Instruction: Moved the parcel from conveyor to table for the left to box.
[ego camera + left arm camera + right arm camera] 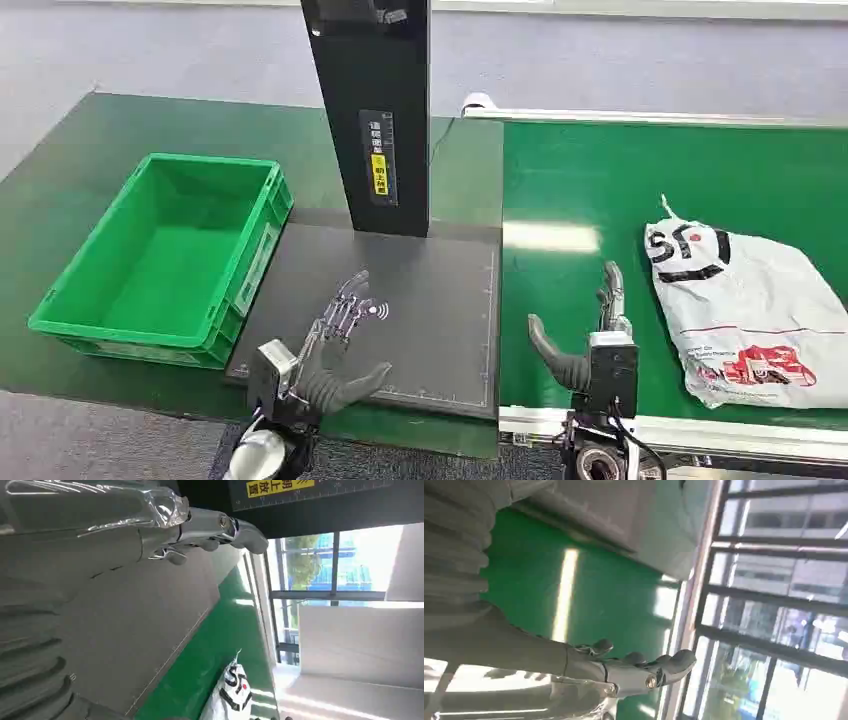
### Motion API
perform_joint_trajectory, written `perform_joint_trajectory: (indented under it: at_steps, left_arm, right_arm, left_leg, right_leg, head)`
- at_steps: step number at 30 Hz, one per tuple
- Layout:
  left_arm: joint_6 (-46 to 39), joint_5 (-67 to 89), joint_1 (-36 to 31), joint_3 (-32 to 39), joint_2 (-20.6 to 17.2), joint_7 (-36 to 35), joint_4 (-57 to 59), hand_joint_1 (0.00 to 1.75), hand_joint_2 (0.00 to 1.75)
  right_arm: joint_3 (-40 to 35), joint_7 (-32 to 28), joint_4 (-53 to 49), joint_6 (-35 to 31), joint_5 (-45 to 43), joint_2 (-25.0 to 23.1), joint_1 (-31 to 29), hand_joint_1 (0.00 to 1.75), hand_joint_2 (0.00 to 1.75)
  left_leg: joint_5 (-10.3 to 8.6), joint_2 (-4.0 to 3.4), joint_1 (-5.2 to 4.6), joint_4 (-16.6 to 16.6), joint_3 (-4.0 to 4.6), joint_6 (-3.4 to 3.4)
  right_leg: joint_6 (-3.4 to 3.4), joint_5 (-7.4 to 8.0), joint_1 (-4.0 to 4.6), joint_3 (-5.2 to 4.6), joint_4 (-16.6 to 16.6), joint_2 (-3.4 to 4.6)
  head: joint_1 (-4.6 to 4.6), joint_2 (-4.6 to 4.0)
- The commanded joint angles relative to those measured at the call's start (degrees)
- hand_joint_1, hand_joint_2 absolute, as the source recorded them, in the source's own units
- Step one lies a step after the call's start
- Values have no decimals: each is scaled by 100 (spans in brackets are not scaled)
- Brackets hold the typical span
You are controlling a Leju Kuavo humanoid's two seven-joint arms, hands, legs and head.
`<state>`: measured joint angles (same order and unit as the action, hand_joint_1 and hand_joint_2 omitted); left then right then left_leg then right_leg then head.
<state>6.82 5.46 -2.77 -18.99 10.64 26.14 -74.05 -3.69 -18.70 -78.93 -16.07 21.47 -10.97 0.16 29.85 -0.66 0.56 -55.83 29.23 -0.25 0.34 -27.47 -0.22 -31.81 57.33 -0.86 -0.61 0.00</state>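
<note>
Head view: a white plastic mailer parcel (748, 318) printed in black and red is seen lying flat on the green conveyor belt (590, 190), off to the outer side of the right hand (590, 345) and clear of its fingers, with bare belt between them. The right hand is held upright at the belt's near edge, thumb spread away from straight fingers, nothing in its grasp. The parcel's long axis is judged to run from the knotted far end, nearer the belt's middle, obliquely toward the near rail, so its long flank is presented toward the right hand. The left hand (335, 345) is held over the dark scale mat (440, 300) on the table, fingers straight and splayed, likewise empty, and well apart from the parcel; the right hand is plainly the nearer. A green crate (70, 290) is seen standing empty at the table's left, beside the mat, and a black post (375, 110) rises at the mat's far edge
</note>
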Motion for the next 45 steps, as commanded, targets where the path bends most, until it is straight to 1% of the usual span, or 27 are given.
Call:
perform_joint_trajectory:
  at_steps: [1,3,7,10,12,13,15,16,17,18,19,21,22,23,24,25,26,28,30,33,35,41,45]
  left_arm:
    - [-13,-31,96,26,-260,54,206,0,175]
    - [-16,-27,92,29,-254,73,231,0,175]
    - [-34,5,156,90,-236,86,40,0,175]
    - [-36,33,172,152,-255,63,-23,0,175]
    - [-50,29,204,193,-300,60,-105,0,175]
    - [-60,28,229,215,-314,53,-149,0,175]
    - [-65,28,257,231,-328,39,-181,0,175]
    - [-69,28,270,235,-325,39,-194,0,175]
    - [-88,33,314,243,-314,18,-238,0,175]
    - [-101,38,336,240,-312,4,-254,0,175]
    - [-146,44,379,229,-335,-32,-317,0,175]
    - [-184,38,442,231,-388,-53,-378,0,175]
    - [-211,23,480,226,-411,-69,-448,0,175]
    - [-227,22,509,227,-431,-84,-488,0,175]
    - [-244,18,539,249,-434,-112,-508,0,175]
    - [-250,23,548,252,-431,-124,-500,0,175]
    - [-280,44,549,246,-416,-162,-463,0,175]
    - [-290,53,536,240,-404,-169,-431,0,175]
    - [-327,71,516,253,-377,-186,-394,0,175]
    - [-371,97,517,260,-354,-206,-390,0,175]
    - [-371,97,517,260,-354,-206,-391,0,175]
    - [-371,97,517,260,-354,-206,-391,0,175]
    - [-371,97,517,260,-354,-206,-391,0,175]
  right_arm:
    - [963,486,422,-319,968,1072,-503,0,175]
    - [1208,695,623,-533,1486,1293,-672,0,175]
    - [1654,1076,936,-369,2204,1553,-955,0,175]
    - [1909,1178,1267,-260,2364,1787,-1167,0,175]
    - [1992,1408,1810,-105,2571,2027,-1561,0,175]
    - [2000,1491,2066,-139,2708,2126,-1742,0,175]
    - [2021,1471,2293,-110,2722,2210,-1923,0,175]
    - [2001,1581,2426,-176,2841,2247,-1982,0,175]
    - [1887,2202,2772,-652,3568,2406,-2142,0,175]
    - [1902,2331,2920,-635,3661,2474,-2237,0,175]
    - [1873,2651,3346,-439,3883,2611,-2460,0,175]
    - [1861,2889,3673,-418,4106,2768,-2652,0,175]
    - [1785,3095,3958,-240,4285,2845,-2787,0,175]
    - [1780,3217,4150,-34,4354,2888,-2888,0,175]
    - [1738,3433,4357,357,4467,2945,-2972,0,175]
    - [1685,3598,4455,549,4571,2984,-2980,0,175]
    - [1601,3747,4629,977,4693,3031,-3027,0,175]
    - [1601,3746,4681,1014,4693,3018,-3042,0,175]
    - [1472,3835,4823,1271,4818,3039,-3098,0,175]
    - [1391,3956,4814,1452,4918,3024,-3043,0,175]
    - [1391,3956,4817,1453,4918,3023,-3035,0,175]
    - [1391,3956,4817,1453,4918,3023,-3035,0,175]
    - [1391,3956,4817,1453,4918,3023,-3035,0,175]
  left_leg:
    - [-13,12,-4,15,-2,5]
    - [-6,7,-3,7,-4,4]
    - [-7,8,-10,5,1,4]
    - [-11,4,-11,9,2,4]
    - [-10,7,-11,8,3,3]
    - [-7,3,-12,5,2,2]
    - [-8,-10,-12,4,4,4]
    - [-3,-14,-11,2,1,4]
    - [-2,-16,-10,2,-1,3]
    - [-6,-12,-12,4,2,3]
    - [-3,-7,-10,2,-1,3]
    - [-5,-13,-11,3,0,4]
    - [-4,-19,-13,2,0,5]
    - [-2,-11,-9,0,-1,4]
    - [-5,-13,-12,5,-2,5]
    - [-5,-8,-11,4,-1,4]
    - [-5,-12,-11,5,-1,4]
    - [-7,-8,-11,9,-3,3]
    - [-4,2,-10,1,2,2]
    - [-6,8,-11,6,6,1]
    - [-3,14,-10,2,6,2]
    - [-6,8,-12,3,9,4]
    - [-5,15,-10,1,9,3]
  right_leg:
    - [4,13,-4,5,-18,1]
    - [4,6,-4,7,-9,-1]
    - [5,9,-12,3,-7,1]
    - [5,16,-14,0,-12,9]
    - [4,15,-14,-1,-11,8]
    - [4,12,-15,-2,-7,8]
    - [6,19,-16,-6,-8,26]
    - [5,15,-14,-4,-5,28]
    - [4,13,-13,-1,-4,23]
    - [5,17,-15,-4,-7,22]
    - [5,12,-13,1,-6,14]
    - [6,16,-14,-3,-7,23]
    - [6,17,-16,-5,-6,31]
    - [5,13,-12,0,-6,21]
    - [6,16,-15,-2,-9,26]
    - [5,14,-14,-1,-7,21]
    - [5,17,-14,-1,-9,25]
    - [4,18,-14,1,-12,24]
    - [3,10,-14,-1,-3,9]
    - [3,16,-14,-5,-7,16]
    - [4,10,-13,-3,-3,4]
    - [5,16,-16,-8,-4,16]
    - [4,11,-14,-5,-3,5]
  head:
    - [0,0]
    - [0,0]
    - [0,0]
    - [0,0]
    - [0,0]
    - [-2,0]
    - [0,0]
    - [-2,0]
    - [-2,0]
    - [0,0]
    - [0,0]
    - [-2,0]
    - [-2,0]
    - [-2,0]
    - [0,0]
    - [2,0]
    - [0,0]
    - [-2,0]
    - [0,0]
    - [-2,0]
    - [-2,0]
    - [-2,0]
    - [0,0]
